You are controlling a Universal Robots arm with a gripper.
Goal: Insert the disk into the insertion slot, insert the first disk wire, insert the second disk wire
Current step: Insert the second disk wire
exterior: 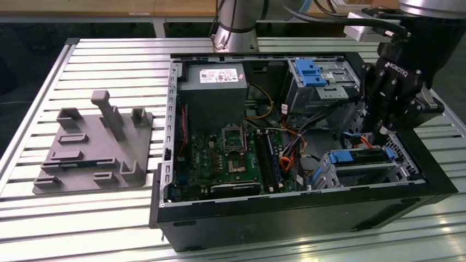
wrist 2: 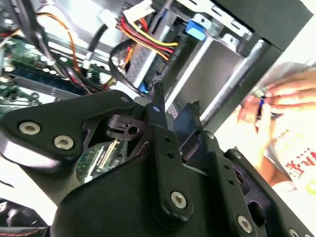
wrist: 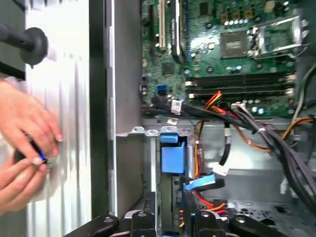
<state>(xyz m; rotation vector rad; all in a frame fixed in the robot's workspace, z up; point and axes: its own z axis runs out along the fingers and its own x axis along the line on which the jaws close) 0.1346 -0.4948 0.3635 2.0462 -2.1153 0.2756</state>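
Disk — grey metal, blue-framed, black gripper near

Bright glare on table slats; case interior dim (shadowed).

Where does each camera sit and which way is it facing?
Exterior view: off the arm, high, looking down into the open computer case; arm and gripper show.
First wrist view: on the wrist, faces the motherboard past the gripper.
Second wrist view: on the wrist, faces cables past the gripper.
Both wrist views share a person's hands.
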